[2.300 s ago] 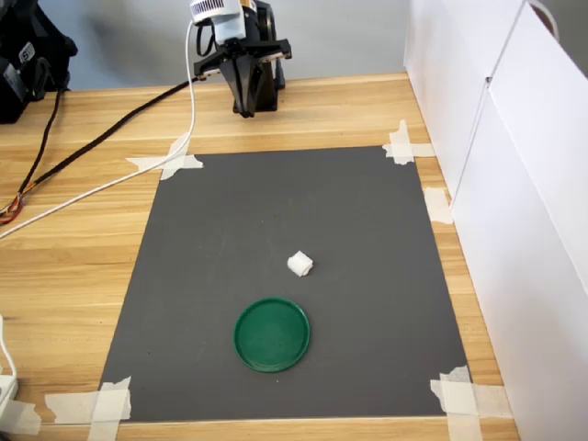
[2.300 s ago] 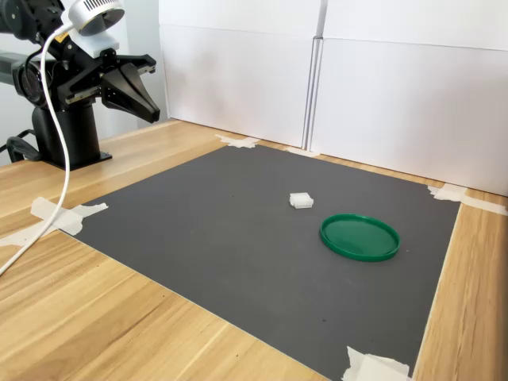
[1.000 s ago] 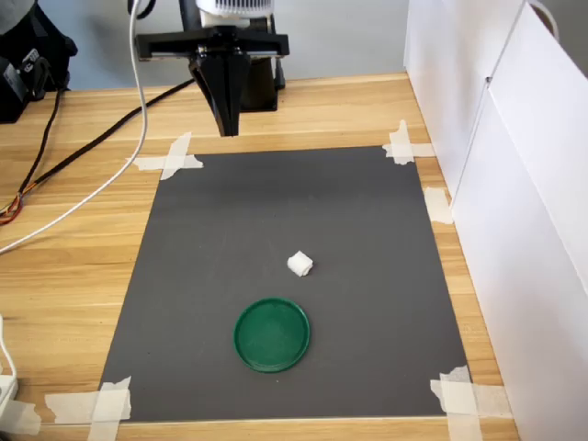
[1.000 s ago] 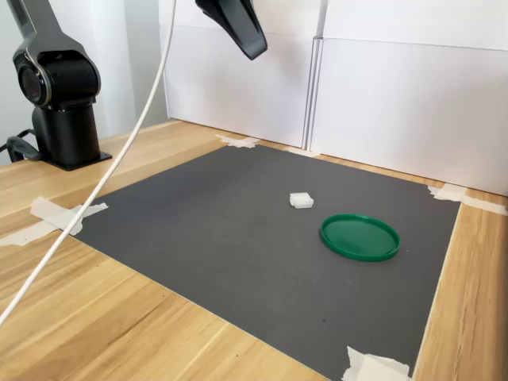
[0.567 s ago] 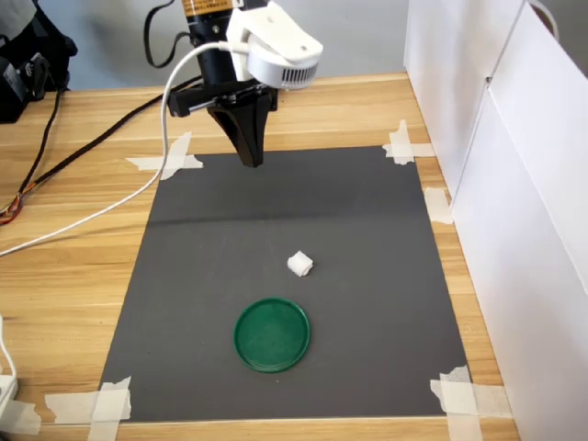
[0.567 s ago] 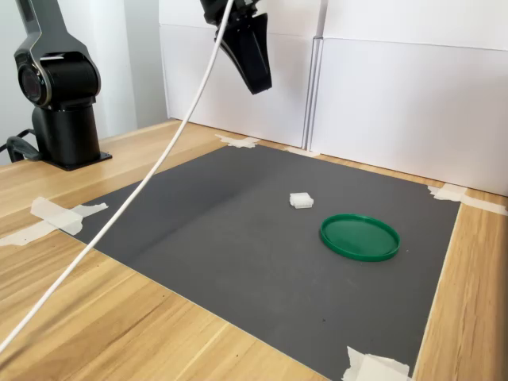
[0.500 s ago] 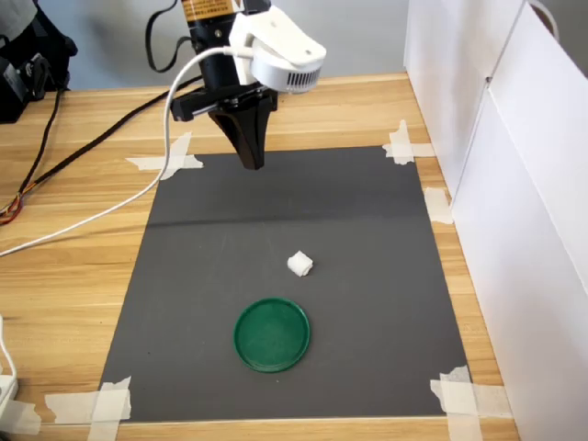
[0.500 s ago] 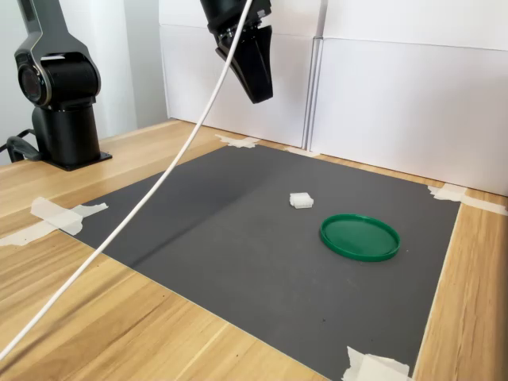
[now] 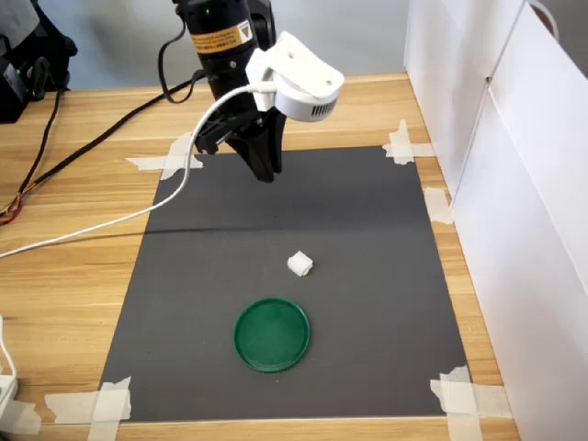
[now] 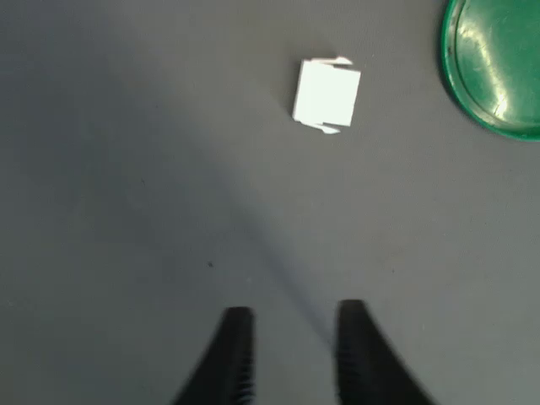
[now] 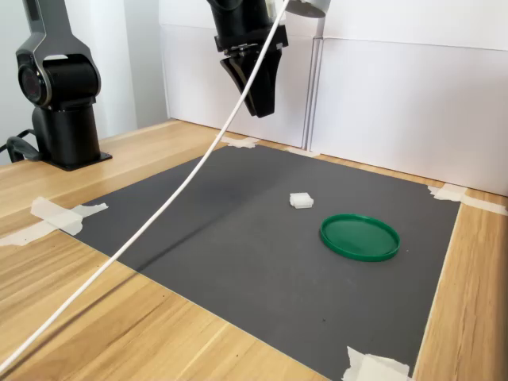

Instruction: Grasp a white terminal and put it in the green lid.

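Wrist view showed the claw point(image 10: 289, 354) slightly parted and empty, held high for aiming; the white terminal point(image 10: 326, 95) lay upper centre, just beside the green lid point(image 10: 498, 72) at upper right.

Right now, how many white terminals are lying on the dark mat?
1. The white terminal lies on the dark mat beside the green lid, apart from it, not inside. The gripper hovers above the mat's far end, away from both. No others visible.
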